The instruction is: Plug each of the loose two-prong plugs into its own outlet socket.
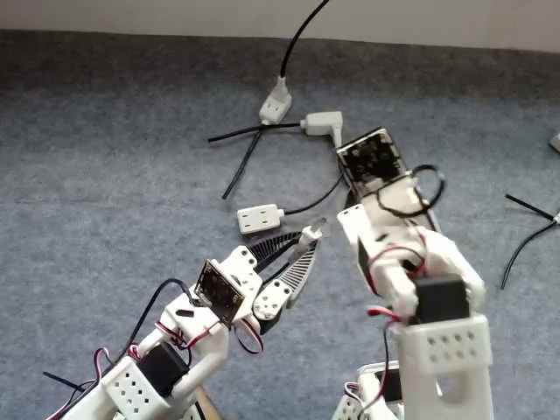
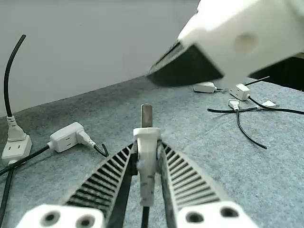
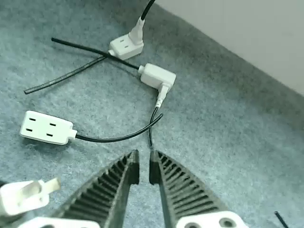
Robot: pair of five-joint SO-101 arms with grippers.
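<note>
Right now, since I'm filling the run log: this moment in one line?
left gripper shut on plug | right gripper part open, by cable | outlet socket free

Two arms (image 1: pixel 201 324); three white sockets (image 1: pixel 260 219) near them; one loose plug (image 1: pixel 311 232); two seated plugs (image 1: pixel 280 86).

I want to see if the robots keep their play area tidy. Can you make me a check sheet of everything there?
Surface: grey carpet, flat.
Job's things: white plug in the left gripper; outlet block lying free; two other plugs seated in sockets.
Clutter: nothing seen.
Grippers: left gripper shut on the white plug; right gripper above the carpet by a black cable.
Cables: black cables cross near an angled socket; another cable lies apart from them.
Surroundings: pale wall.
</note>
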